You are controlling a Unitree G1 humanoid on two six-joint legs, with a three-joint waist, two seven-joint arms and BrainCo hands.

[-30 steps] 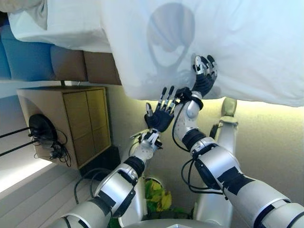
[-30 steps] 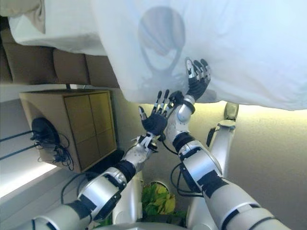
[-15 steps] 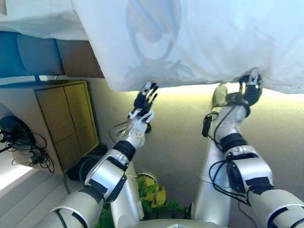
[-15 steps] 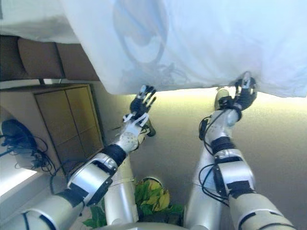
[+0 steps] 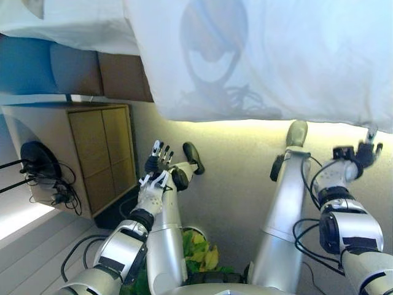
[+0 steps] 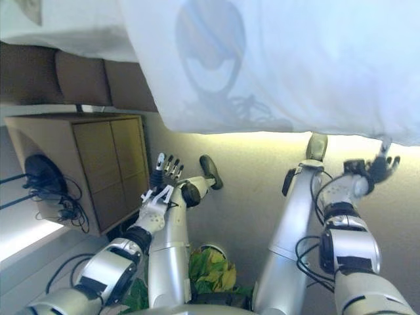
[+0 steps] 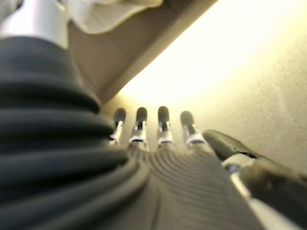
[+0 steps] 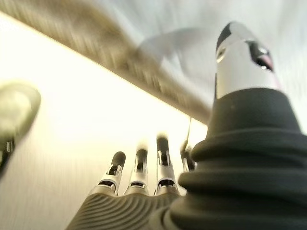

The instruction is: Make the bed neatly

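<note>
A white duvet (image 5: 276, 55) covers the bed and hangs over its near side, ending in a slightly wavy edge (image 5: 245, 117) above the carpet. My left hand (image 5: 158, 163) is open with straight fingers (image 7: 163, 125), well below that edge and apart from the cloth. My right hand (image 5: 363, 152) is at the far right, just under the duvet's edge (image 8: 168, 43), with straight fingers (image 8: 140, 167) holding nothing. I cannot tell whether a fingertip touches the cloth.
A wooden bedside cabinet (image 5: 92, 153) stands at the left with a black device and cables (image 5: 38, 165) on its top. The bed's brown base (image 5: 120, 77) shows beside it. A green and yellow leafy thing (image 5: 199, 252) lies low on the beige carpet (image 5: 233, 184).
Both hands have come down and away from the duvet's edge: the left lower and leftwards, the right out to the right. The camera view has also shifted.
</note>
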